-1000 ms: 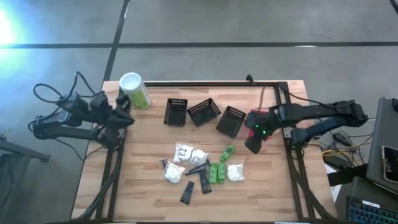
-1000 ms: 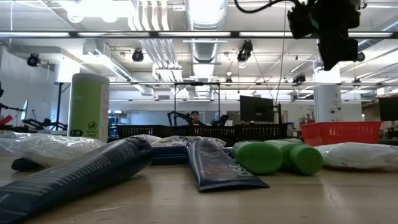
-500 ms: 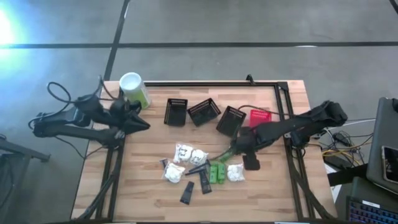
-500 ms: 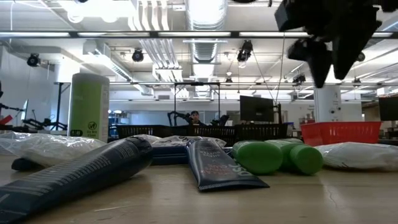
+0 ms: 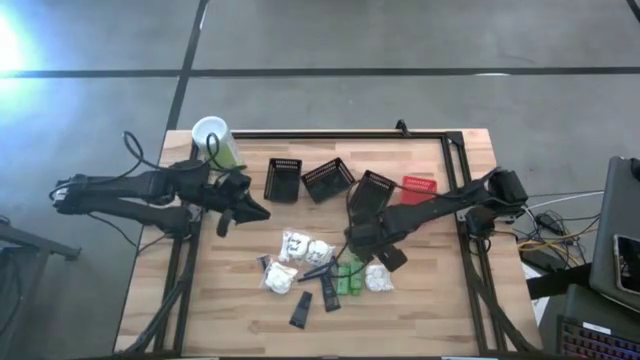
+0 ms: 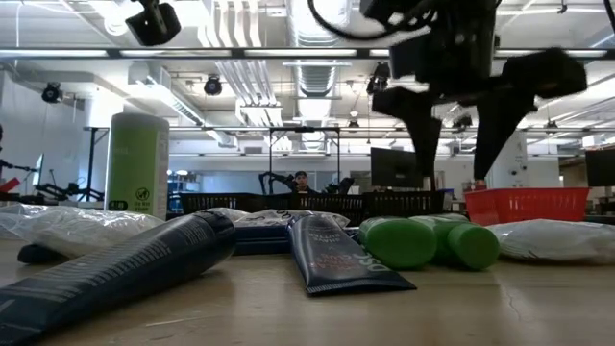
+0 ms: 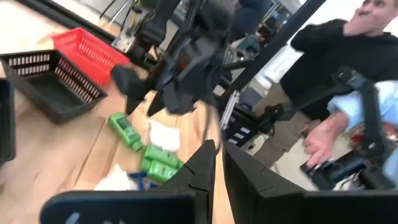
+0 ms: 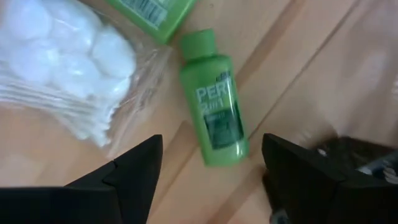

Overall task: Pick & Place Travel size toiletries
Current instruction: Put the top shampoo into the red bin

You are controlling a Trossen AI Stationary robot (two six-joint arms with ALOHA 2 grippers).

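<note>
- Setting: a pale wooden table (image 5: pixel 230 300) on a grey floor; behind it, in the low view, a large hall with ceiling ducts and lights. In the left wrist view a person in a dark top stands beyond the table edge.
- Fixed items: three black baskets (image 5: pixel 328 180) in a row across the far part of the table, a red basket (image 5: pixel 418 186) at their right end, and a tall pale-green canister (image 5: pixel 215 143) at the far left corner.
- Toiletries (image 5: pixel 322 266): heaped at mid-table, with white packets (image 5: pixel 303 247) to the left, dark tubes (image 5: pixel 310 295) at the near side, green tubes (image 5: pixel 349 277) to the right.
- Right gripper (image 5: pixel 358 240): poised over the right side of the heap, fingers spread wide, nothing between them.
- Key relation: in the right wrist view one green bottle (image 8: pixel 214 114) lies flat on the wood directly ahead of the spread fingers, in the gap between them. Its long axis runs roughly along the line of reach, so the fingers would likely close across its narrow width. A white packet (image 8: pixel 68 68) lies just beside it.
- Left gripper (image 5: pixel 246 207): above the table left of the heap, fingers together, holding nothing; it is the farther of the two from the green bottle.
</note>
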